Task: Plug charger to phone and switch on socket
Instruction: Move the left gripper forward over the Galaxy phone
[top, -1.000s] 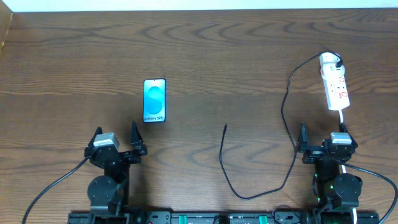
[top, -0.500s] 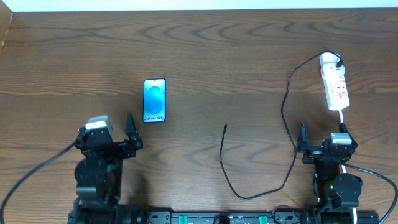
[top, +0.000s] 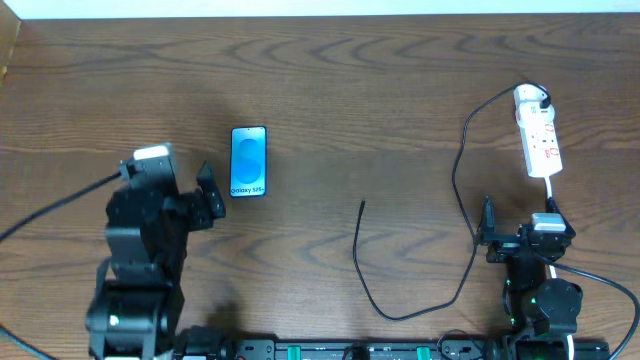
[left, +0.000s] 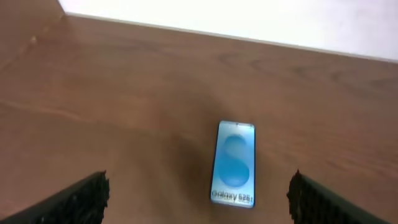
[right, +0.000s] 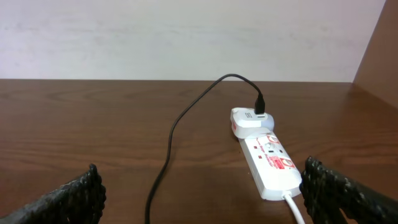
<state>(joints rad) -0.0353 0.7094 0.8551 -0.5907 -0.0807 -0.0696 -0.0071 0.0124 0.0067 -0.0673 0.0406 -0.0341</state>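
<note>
Gripper first: your left gripper (left: 198, 198) is released, its two fingers spread wide and nothing between them. It hovers over the bench (top: 350, 60) on the left side.

The phone (top: 249, 161) lies flat just beyond it and slightly to its right, not touching it. Its screen faces up, and its long axis runs away from you toward the far edge of the bench. In the left wrist view the text end of the phone is the near end, which I judge to be the port end. You would meet that end first, coming almost straight ahead.

Moving right, the plug tip (top: 362, 204) of the charger (right: 169, 144) rests on the bare bench. It is well apart from the phone and about midway between your two arms. From there the cable runs toward you, loops right, then climbs to the white adapter (right: 250, 120) at the far end of the socket (top: 540, 140).

The socket lies at the far right, its long axis also running roughly away from you. Directly in front of it, near the front edge, your right gripper (right: 202, 190) is likewise spread apart and holding nothing.

Nothing is plugged into the phone yet. Whether the switch is on is too small to tell. By my reading the left arm is nearer the phone and the right arm nearer the socket.
</note>
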